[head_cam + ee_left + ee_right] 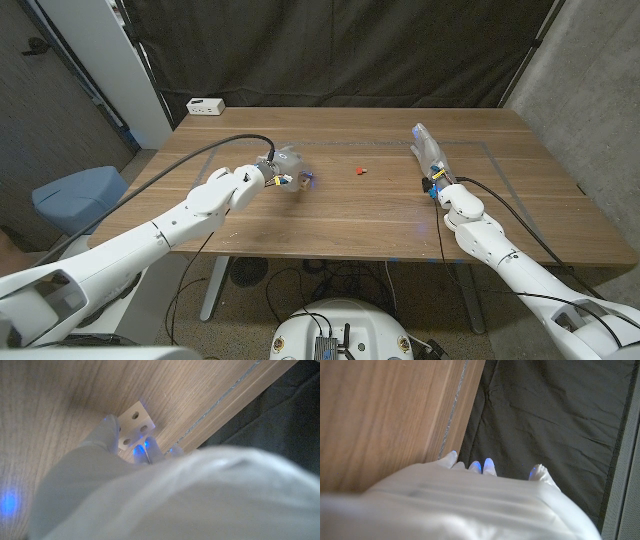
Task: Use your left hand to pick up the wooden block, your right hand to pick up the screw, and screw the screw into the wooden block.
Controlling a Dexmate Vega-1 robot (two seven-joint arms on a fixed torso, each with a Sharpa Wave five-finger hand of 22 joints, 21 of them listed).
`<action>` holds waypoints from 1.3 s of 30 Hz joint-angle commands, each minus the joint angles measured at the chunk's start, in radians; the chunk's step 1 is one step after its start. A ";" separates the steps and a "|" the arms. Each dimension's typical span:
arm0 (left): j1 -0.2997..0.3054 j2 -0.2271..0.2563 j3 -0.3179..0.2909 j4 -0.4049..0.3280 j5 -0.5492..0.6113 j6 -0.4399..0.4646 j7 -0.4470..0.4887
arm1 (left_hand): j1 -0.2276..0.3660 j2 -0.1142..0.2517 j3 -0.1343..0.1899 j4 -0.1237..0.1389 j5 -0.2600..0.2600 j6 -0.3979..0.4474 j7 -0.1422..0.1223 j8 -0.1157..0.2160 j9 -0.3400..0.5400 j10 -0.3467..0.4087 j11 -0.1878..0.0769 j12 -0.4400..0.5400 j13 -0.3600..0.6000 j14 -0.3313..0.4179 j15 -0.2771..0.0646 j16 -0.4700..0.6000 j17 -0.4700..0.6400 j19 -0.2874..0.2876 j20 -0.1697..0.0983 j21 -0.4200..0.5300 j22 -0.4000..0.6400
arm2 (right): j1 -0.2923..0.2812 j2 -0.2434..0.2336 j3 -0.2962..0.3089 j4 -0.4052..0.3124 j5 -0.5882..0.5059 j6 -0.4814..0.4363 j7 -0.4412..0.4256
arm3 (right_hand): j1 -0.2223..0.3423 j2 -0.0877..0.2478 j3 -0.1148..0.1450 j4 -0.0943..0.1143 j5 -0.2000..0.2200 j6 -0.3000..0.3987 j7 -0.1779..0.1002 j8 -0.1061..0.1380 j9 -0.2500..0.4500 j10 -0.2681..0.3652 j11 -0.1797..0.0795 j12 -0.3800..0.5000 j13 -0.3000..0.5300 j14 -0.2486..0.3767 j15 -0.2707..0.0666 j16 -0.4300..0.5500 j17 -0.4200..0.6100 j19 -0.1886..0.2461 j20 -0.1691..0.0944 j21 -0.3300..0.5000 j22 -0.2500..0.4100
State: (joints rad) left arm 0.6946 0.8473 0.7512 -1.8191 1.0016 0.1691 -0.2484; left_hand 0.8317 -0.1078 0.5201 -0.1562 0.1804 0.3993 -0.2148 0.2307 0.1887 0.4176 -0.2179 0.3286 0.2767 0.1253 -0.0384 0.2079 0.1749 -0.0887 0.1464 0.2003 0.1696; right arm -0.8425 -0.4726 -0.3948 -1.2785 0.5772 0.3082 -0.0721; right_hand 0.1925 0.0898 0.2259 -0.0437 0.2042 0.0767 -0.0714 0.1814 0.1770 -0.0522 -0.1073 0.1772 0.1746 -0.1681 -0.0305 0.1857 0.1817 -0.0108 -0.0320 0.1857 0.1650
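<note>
Your left robot hand (282, 165) sits at the left of the surface (380, 230), its fingers (111, 430) closing around the block (304, 181). In the left wrist view the block (134, 426) is a pale wooden piece with several round holes in its face, and fingertips touch it on two sides. Whether it is lifted clear or resting on the surface cannot be told from these views, so treat the grip as forming, not proven.

Near the middle, well apart from both hands, the screw (361, 171) lies as a small red speck on the surface. Nothing touches it.

At the right, your right robot hand (427, 150) hovers above the surface with fingers stretched out straight and holding nothing. In the right wrist view its fingertips (489, 465) point past the surface's edge toward a dark curtain (555, 415).

At the far left back edge sits a white power strip (205, 105).

By my reading the task is at its first step: the block is being taken. Picking up the screw, bringing the two together and driving the screw in are all not yet done.
</note>
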 commanded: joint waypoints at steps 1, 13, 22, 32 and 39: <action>0.011 -0.002 0.004 0.001 0.005 0.011 0.031 | 0.015 -0.001 -0.005 0.001 0.000 0.024 0.001 0.005 0.003 0.025 0.001 0.010 0.007 0.023 -0.033 0.007 0.001 0.011 -0.002 0.004 0.004 | -0.007 -0.006 0.004 -0.013 0.005 -0.007 -0.002 | -0.001 -0.004 0.001 -0.005 0.008 0.000 -0.005 0.005 0.002 0.003 -0.007 0.005 0.001 0.002 -0.012 0.007 0.003 0.001 0.006 0.005 0.005; 0.005 -0.015 0.013 0.029 0.008 -0.003 0.086 | 0.046 -0.006 -0.008 -0.009 0.003 0.073 0.001 0.010 0.004 0.077 -0.003 0.031 0.024 0.072 -0.053 0.008 0.002 0.049 -0.010 0.006 0.003 | -0.004 0.000 0.004 0.002 0.005 0.002 0.000 | -0.001 -0.003 0.001 -0.006 0.008 0.000 -0.006 0.005 0.002 0.003 -0.008 0.005 0.001 0.003 -0.012 0.007 0.003 0.002 0.009 0.005 0.005; -0.002 -0.015 0.019 0.041 -0.001 -0.022 0.103 | 0.092 -0.013 -0.009 -0.017 0.007 0.100 -0.001 0.013 0.005 0.110 -0.004 0.045 0.037 0.099 -0.072 0.005 0.002 0.078 -0.019 0.006 0.003 | -0.009 0.003 0.005 0.002 0.004 0.004 -0.010 | -0.001 -0.003 0.001 -0.007 0.008 -0.001 -0.007 0.005 0.002 0.003 -0.008 0.004 0.001 0.003 -0.012 0.008 0.003 0.001 0.015 0.005 0.005; 0.004 -0.013 0.020 0.049 0.000 -0.021 0.129 | 0.129 -0.012 -0.016 -0.012 0.007 0.144 -0.001 0.022 0.007 0.158 -0.004 0.063 0.054 0.138 -0.089 0.006 0.004 0.107 -0.024 0.005 0.004 | -0.011 0.004 0.006 0.001 0.002 0.006 -0.016 | -0.002 -0.003 0.002 -0.008 0.007 -0.001 -0.009 0.005 0.002 0.003 -0.009 0.005 0.001 0.003 -0.010 0.008 0.003 0.002 0.019 0.005 0.005; 0.012 -0.013 0.019 0.047 0.002 -0.009 0.136 | 0.142 -0.008 -0.026 -0.006 0.005 0.178 -0.001 0.029 0.009 0.199 -0.005 0.082 0.068 0.162 -0.092 0.008 0.007 0.119 -0.029 0.002 0.004 | -0.011 0.004 0.004 -0.002 0.002 0.001 -0.014 | -0.002 -0.002 0.002 -0.008 0.007 0.000 -0.008 0.006 0.002 0.004 -0.009 0.005 0.001 0.004 -0.012 0.008 0.003 0.002 0.020 0.005 0.005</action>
State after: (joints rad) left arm 0.6979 0.8344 0.7697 -1.7750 1.0041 0.1512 -0.1295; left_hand 0.9626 -0.1139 0.5011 -0.1616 0.1804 0.5621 -0.2164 0.2518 0.1934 0.6023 -0.2235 0.4011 0.3392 0.2756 -0.0409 0.2079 0.1796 0.0219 0.1177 0.2002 0.1696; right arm -0.8520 -0.4696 -0.3898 -1.2780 0.5812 0.3130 -0.0850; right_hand 0.1925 0.0898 0.2259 -0.0435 0.2042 0.0767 -0.0714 0.1813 0.1771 -0.0483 -0.1109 0.1772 0.1744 -0.1681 -0.0304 0.1857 0.1818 -0.0107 -0.0139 0.1857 0.1650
